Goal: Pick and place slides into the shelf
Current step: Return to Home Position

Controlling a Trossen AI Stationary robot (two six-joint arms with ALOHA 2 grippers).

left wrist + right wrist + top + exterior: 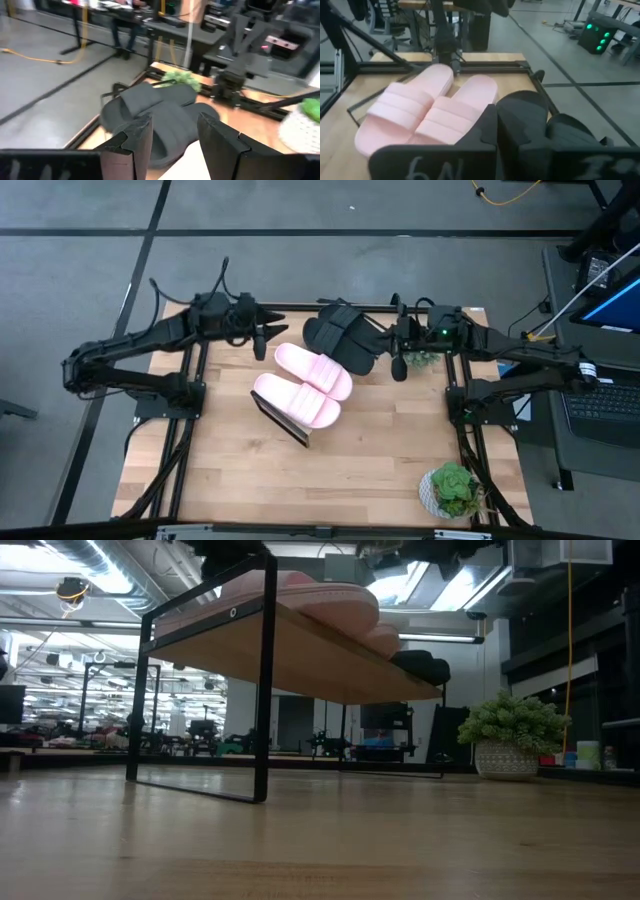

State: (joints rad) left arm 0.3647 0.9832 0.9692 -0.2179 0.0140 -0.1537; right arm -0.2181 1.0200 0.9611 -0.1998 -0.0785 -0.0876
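The shelf (292, 428) stands slanted mid-table; in the low view its board (300, 650) sits on a black frame. Two pink slides (298, 402) (315, 370) lie side by side on it, also seen in the right wrist view (425, 115). Two black slides (335, 330) (357, 350) rest on its far end. My left gripper (265, 335) hovers open off the shelf's far left side, its fingers (175, 140) facing the black slides (160, 115). My right gripper (398, 345) is shut at the shelf's right side, with a black slide's end (525, 112) by its fingers. My right gripper stands level at the table's right side with its shut fingers (487, 132) by the nearest black slide's end (520, 107). I cannot tell whether they touch it. The slide lies flat on the shelf.
A potted plant (452, 488) (510, 740) stands at the table's near right corner, and a small green plant (422, 360) sits by my right gripper. A laptop (600, 405) is beyond the right edge. Bare tabletop (300, 490) lies on the near side of the shelf.
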